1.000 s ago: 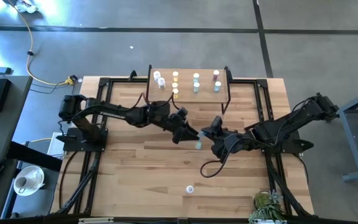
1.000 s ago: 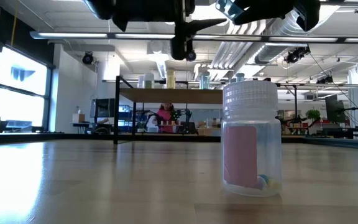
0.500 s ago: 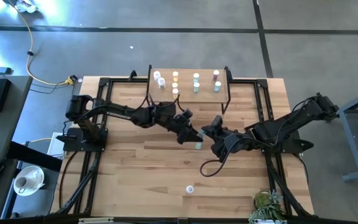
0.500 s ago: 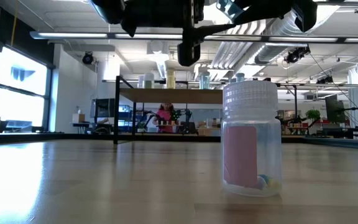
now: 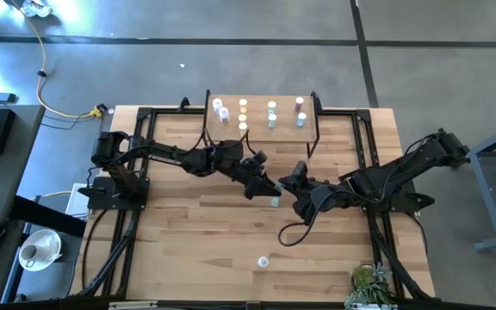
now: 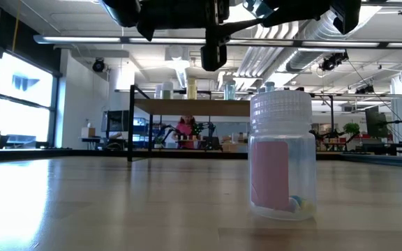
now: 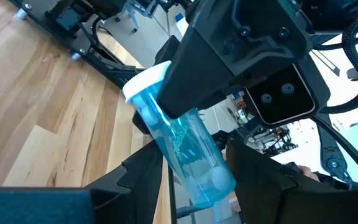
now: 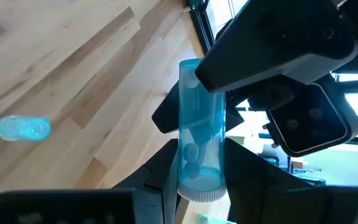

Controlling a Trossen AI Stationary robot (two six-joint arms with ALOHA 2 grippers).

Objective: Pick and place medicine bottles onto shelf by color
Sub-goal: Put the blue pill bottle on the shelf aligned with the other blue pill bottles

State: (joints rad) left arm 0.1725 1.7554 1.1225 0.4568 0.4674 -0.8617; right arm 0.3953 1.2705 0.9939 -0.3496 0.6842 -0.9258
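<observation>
A blue-teal medicine bottle [image 7: 188, 143] with a white cap is held in the air between both grippers over the table's middle; it also shows in the right wrist view [image 8: 199, 124]. My left gripper [image 5: 269, 186] is part open around its base end. My right gripper [image 5: 291, 183] is shut on its cap end. The shelf [image 5: 261, 131] stands at the far edge with several bottles upright on it. A pink bottle [image 6: 283, 157] stands upright on the table near the front. Another teal bottle [image 8: 22, 129] rests on the table below the grippers. My left gripper has the bottle's base end [image 7: 213, 180] between its two fingers [image 7: 148, 171], coming from the table's left. The bottle is clear of the table and tilted, its cap pointing away from this gripper. My right gripper pinches the bottle's cap end [image 8: 197, 186] between its two fingers [image 8: 244, 171], coming from the table's right. The fingers lie on either side of the cap. The bottle points away from the gripper toward my left gripper, clear of the table.
The shelf's black legs [image 6: 130, 122] stand on the table's far part. A small plant [image 5: 370, 284] sits at the near right corner. Black frame rails [image 5: 127, 215] run along both sides of the table. A person in pink [image 6: 185, 129] is far behind.
My left gripper has moved toward the table's right edge and a little toward the near edge, up to my right gripper and the bottle it holds. My right gripper and the bottles on the table have stayed in place.
</observation>
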